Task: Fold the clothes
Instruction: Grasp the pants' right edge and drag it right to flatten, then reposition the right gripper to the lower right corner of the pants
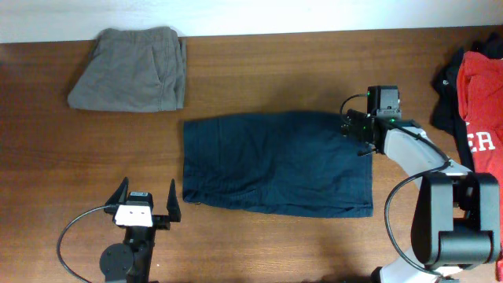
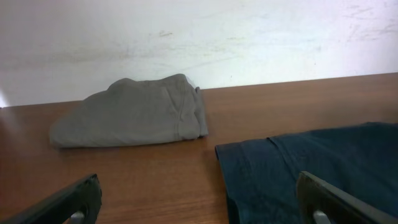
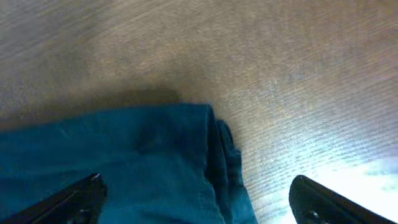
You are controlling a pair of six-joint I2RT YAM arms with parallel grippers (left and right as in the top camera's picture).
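Navy shorts [image 1: 275,161] lie flat mid-table [image 1: 314,71], long axis left-right, roughly one rectangle, with faint seams and light wrinkles. Left edge is straight and the lower edge runs clean to the bottom-right corner. In the right wrist view the top-right corner shows stacked layers with a small fold sticking out at the side. Right gripper [image 1: 357,134] sits over that top-right corner, fingers spread with the cloth corner between them [image 3: 196,180]; can't tell if they touch the fabric. Left gripper [image 1: 149,189] is also spread wide, held above bare wood just off the bottom-left corner, clear of the cloth; its camera sees the shorts' left edge [image 2: 311,162]. Folded grey shorts [image 1: 130,69] are at the top left, apart from the navy pair with a wood strip between. Red shirt [image 1: 481,102] and a black garment [image 1: 448,86] are piled at the right edge. There's bare wood above the navy shorts and to their left.
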